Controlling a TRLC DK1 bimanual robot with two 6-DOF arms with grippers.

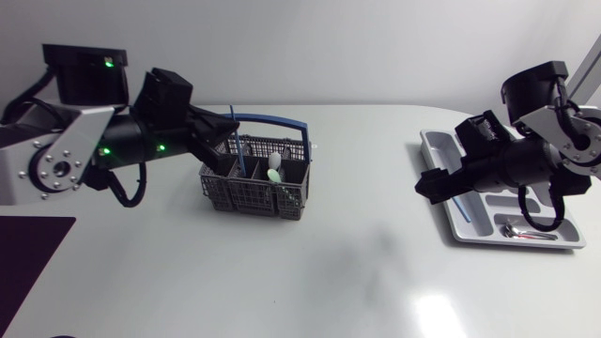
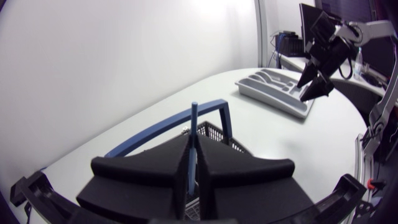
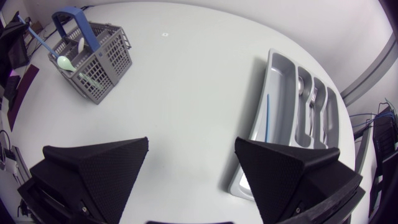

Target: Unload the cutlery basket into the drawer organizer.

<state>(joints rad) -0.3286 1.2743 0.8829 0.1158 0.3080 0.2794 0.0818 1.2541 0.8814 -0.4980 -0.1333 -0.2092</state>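
The grey mesh cutlery basket (image 1: 252, 188) with a blue hoop handle (image 1: 282, 122) stands left of the table's middle. My left gripper (image 1: 225, 150) is over its near-left compartment, shut on a thin blue utensil handle (image 1: 235, 127) that stands upright. In the left wrist view the fingers (image 2: 214, 165) pinch that blue handle (image 2: 194, 118) above the basket (image 2: 217, 134). A pale green spoon (image 1: 274, 174) stays in the basket. My right gripper (image 1: 439, 185) hovers open and holds nothing, at the left edge of the grey drawer organizer (image 1: 470, 230). That gripper (image 3: 193, 149) looks down beside the organizer (image 3: 277, 62).
The organizer holds a thin blue utensil (image 3: 267, 118) in its long compartment, forks and spoons (image 3: 315, 102) in the others, and a spoon (image 1: 521, 230) at its near end. A dark mat (image 1: 28, 253) lies at the table's left edge.
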